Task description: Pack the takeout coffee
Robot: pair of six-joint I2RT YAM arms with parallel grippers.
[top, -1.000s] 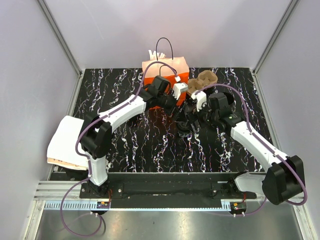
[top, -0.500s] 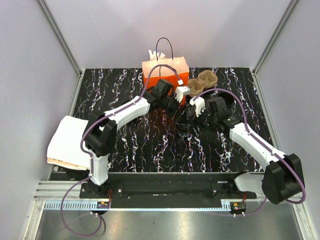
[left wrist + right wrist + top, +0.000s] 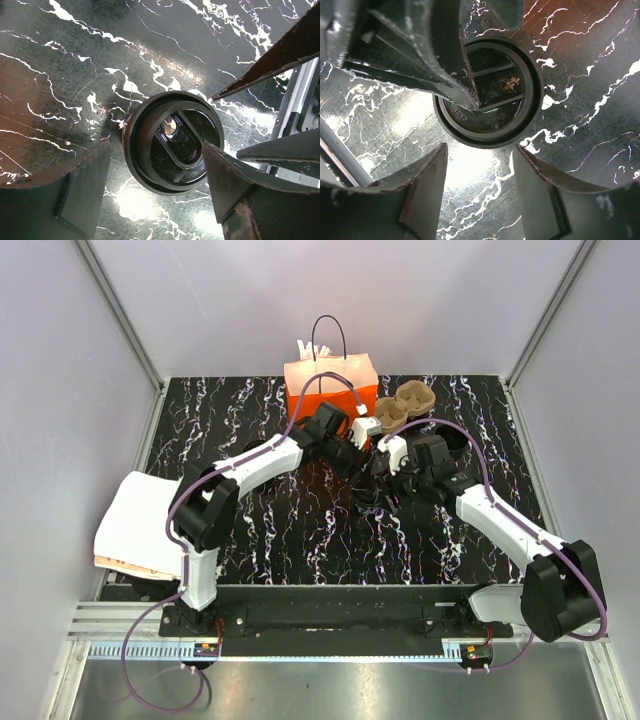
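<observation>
The takeout coffee point(image 3: 172, 142) is a small black cup with a black lid, standing upright on the marble table. My left gripper point(image 3: 156, 147) is open and straddles it; its right finger point(image 3: 225, 180) is at the lid's edge and the left finger point(image 3: 82, 185) stands apart. My right gripper point(image 3: 480, 150) is open just short of the cup point(image 3: 487, 92), with the left arm's finger point(image 3: 435, 55) over the lid. In the top view both grippers point(image 3: 358, 462) point(image 3: 385, 472) meet over the cup point(image 3: 371, 496), which is mostly hidden. The orange paper bag point(image 3: 330, 385) stands upright behind them.
A brown cardboard cup carrier point(image 3: 405, 405) sits right of the bag. A white flat stack point(image 3: 135, 525) lies at the table's left edge. Grey walls close in the table on three sides.
My left gripper has moved down over the cup. My right gripper has moved down toward it.
</observation>
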